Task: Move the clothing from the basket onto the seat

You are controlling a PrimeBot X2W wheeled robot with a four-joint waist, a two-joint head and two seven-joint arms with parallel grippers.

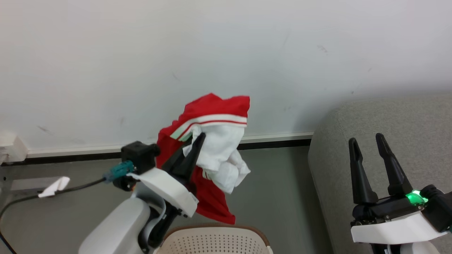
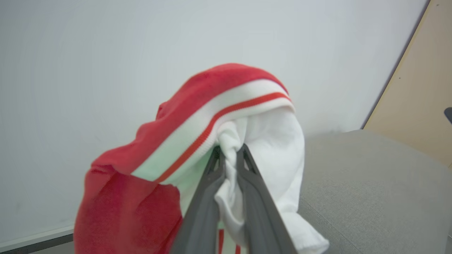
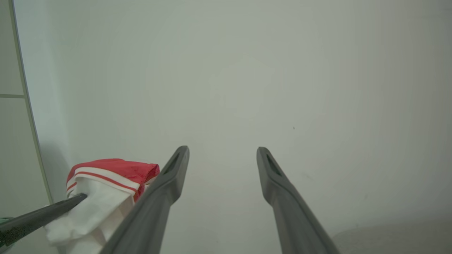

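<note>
From my head, my left jaws are pressed together on the clothing (image 1: 219,155), pinching a fold of its white part. The red-and-white bundle hangs in the air over the basket (image 1: 212,240), its lowest red corner close to the brown rim. The seat (image 1: 388,123) lies off to the right, apart from the cloth. My right jaws stand spread and empty in front of the seat's edge.

Along my left wrist, my two fingers (image 2: 204,208) clamp white fabric between them. Red cloth drapes to the left, and the seat is behind on the right.

Along my right wrist, my fingers (image 3: 166,190) are wide apart, facing the wall (image 3: 247,88). The clothing shows at lower left.
</note>
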